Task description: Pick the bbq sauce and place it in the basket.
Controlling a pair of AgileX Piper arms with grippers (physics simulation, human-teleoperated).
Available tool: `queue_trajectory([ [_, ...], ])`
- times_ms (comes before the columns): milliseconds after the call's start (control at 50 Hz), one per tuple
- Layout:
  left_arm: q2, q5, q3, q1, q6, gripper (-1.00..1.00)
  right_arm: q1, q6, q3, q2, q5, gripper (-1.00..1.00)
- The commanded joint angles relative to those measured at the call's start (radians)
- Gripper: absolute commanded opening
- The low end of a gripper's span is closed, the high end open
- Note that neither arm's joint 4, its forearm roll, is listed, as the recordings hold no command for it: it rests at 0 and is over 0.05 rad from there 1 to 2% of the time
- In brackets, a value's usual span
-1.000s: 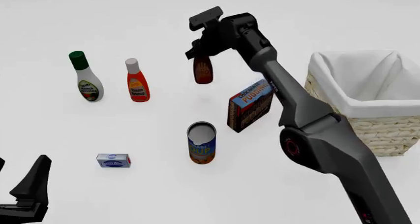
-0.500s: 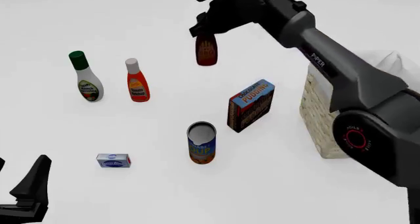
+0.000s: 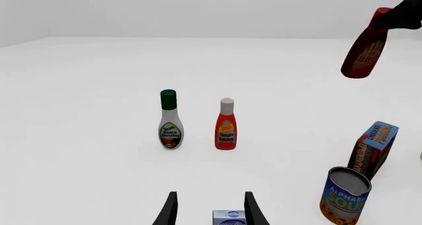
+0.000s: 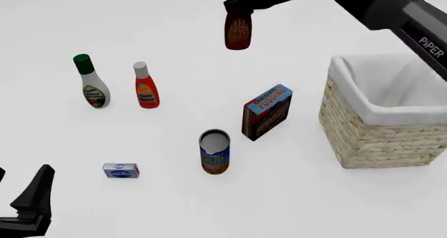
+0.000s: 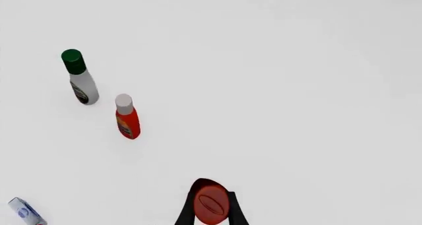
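1. Front view: the right gripper grips the bbq sauce by its cap, high over the table's far edge. Best carry it rightward, above the basket rim at the right edge, before lowering.
2. Left wrist view: the left gripper is open, empty. The bottle hangs tilted, dark reddish-brown.
3. Right wrist view: fingers pinch the red cap.

bottles 3 | boxes 2 | can 1 | basket 1
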Motion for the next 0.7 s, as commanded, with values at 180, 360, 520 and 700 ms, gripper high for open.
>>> queue_trajectory([
  [180, 0.0, 0.0, 0.0, 0.0, 0.0, 1.0, -0.056, -0.011, 0.112, -0.172, 0.002, -1.0],
  [360, 0.0, 0.0, 0.0, 0.0, 0.0, 1.0, -0.115, -0.026, 0.157, -0.258, 0.018, -1.0],
  [520, 0.0, 0.0, 0.0, 0.0, 0.0, 1.0, -0.181, -0.04, 0.183, -0.331, 0.041, -1.0],
  [700, 0.0, 0.0, 0.0, 0.0, 0.0, 1.0, -0.249, -0.042, 0.239, -0.401, 0.039, -1.0],
])
